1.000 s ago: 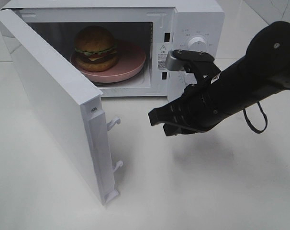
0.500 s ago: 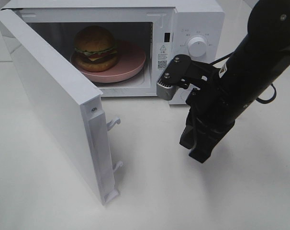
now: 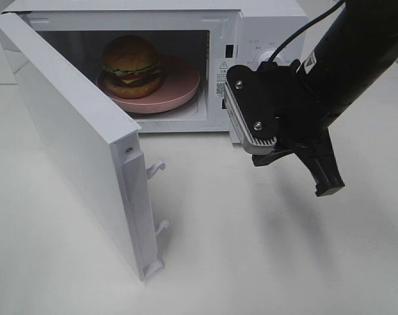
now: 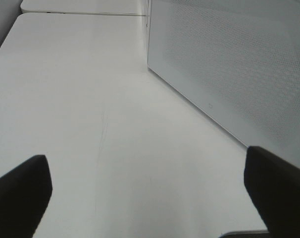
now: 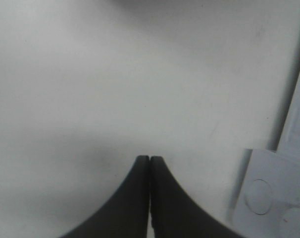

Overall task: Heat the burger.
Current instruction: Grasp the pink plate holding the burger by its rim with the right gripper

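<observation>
Burger: glossy golden-bun burger (image 3: 132, 65) with lettuce and cheese, on a round pink plate (image 3: 184, 84) inside the white microwave (image 3: 271, 26).
Door: white microwave door (image 3: 67, 144), swung wide.
Right arm: black right gripper (image 3: 329, 187), jaws pressed together, empty, above the white worktop (image 3: 251, 262).
Left arm: left gripper (image 4: 147, 184), jaws spread wide, empty, near the door's outer face.
</observation>
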